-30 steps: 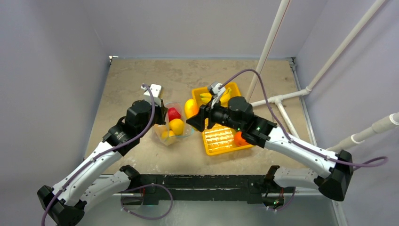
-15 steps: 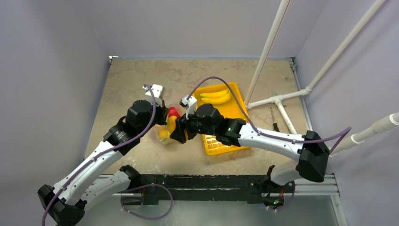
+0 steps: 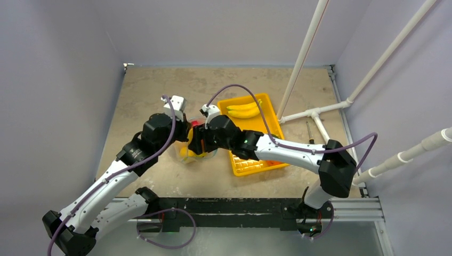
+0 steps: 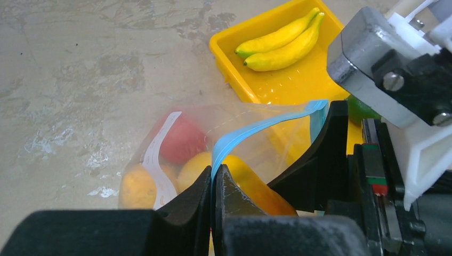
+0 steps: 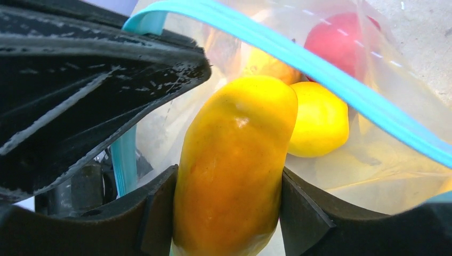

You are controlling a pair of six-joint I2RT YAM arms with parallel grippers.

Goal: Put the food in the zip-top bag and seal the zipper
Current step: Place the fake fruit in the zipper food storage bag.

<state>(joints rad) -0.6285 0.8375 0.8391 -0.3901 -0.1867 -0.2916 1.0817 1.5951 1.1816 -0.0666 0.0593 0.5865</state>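
The clear zip-top bag [image 3: 194,153] lies left of the yellow tray [image 3: 250,160]. My left gripper [image 4: 213,184] is shut on the bag's teal-blue zipper [image 4: 256,129] and holds the mouth up and open. My right gripper [image 5: 229,213] is shut on an orange-yellow fruit [image 5: 234,160] at the bag's mouth, and it sits beside the left gripper in the top view [image 3: 193,141]. Inside the bag lie a red fruit [image 5: 341,37] and a yellow fruit [image 5: 320,120]; another yellow one [image 4: 139,186] shows through the plastic. A green fruit [image 4: 360,109] is partly hidden behind the right wrist.
Two bananas [image 3: 243,110] lie at the far end of the tray. A screwdriver [image 3: 309,130] and white pipes [image 3: 314,114] lie right of the tray. My left finger [image 5: 96,80] crowds the bag's mouth beside the held fruit.
My right arm has swung left from the tray to the bag's mouth with the orange-yellow fruit in its jaws. The left gripper has kept its hold on the zipper edge.
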